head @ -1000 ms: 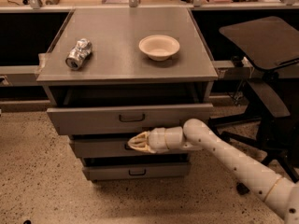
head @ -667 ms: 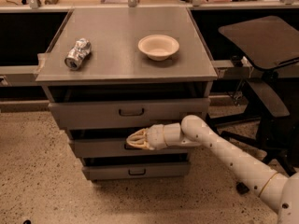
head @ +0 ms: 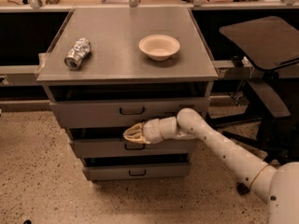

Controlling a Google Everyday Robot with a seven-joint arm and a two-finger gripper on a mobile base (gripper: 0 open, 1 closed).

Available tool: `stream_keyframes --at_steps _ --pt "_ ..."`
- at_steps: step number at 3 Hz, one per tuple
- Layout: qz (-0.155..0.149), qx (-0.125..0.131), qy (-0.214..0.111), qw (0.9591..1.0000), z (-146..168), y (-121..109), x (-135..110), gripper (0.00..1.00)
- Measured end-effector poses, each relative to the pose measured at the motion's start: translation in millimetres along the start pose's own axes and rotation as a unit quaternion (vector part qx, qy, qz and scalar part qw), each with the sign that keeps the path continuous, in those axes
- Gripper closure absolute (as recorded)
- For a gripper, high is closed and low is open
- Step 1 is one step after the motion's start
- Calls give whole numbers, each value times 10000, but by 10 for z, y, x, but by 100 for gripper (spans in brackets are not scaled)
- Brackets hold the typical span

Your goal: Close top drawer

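Observation:
The top drawer (head: 93, 113) is the widest grey front under the cabinet top, with a small black handle (head: 132, 111) at its centre. It stands pulled out a little, with a dark gap above it. My gripper (head: 133, 133) reaches in from the right and points left. It sits just below the top drawer's front, in front of the gap over the middle drawer (head: 163, 147), slightly below the handle. The fingers look drawn together with nothing between them.
On the cabinet top (head: 121, 64) lie a crushed silver can (head: 77, 53) at the left and a cream bowl (head: 159, 46) at the right. The bottom drawer (head: 135, 171) is below. A black chair (head: 266, 69) stands at the right. The floor is speckled.
The gripper has edged slightly left and up along the drawer fronts. The top drawer's front has moved in a little.

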State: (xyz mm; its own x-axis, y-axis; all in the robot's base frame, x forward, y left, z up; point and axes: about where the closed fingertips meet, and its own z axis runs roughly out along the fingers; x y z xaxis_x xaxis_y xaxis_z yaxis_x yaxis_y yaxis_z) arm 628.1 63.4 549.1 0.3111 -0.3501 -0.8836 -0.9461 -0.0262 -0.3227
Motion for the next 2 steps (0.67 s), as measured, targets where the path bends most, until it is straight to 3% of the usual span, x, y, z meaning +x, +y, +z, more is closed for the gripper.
stream_keyframes --at_steps 1,2 --pt "-248 -105 3 9996 -36 267 -239 100" --pt "-231 -153 117 9995 -129 640 -467 81"
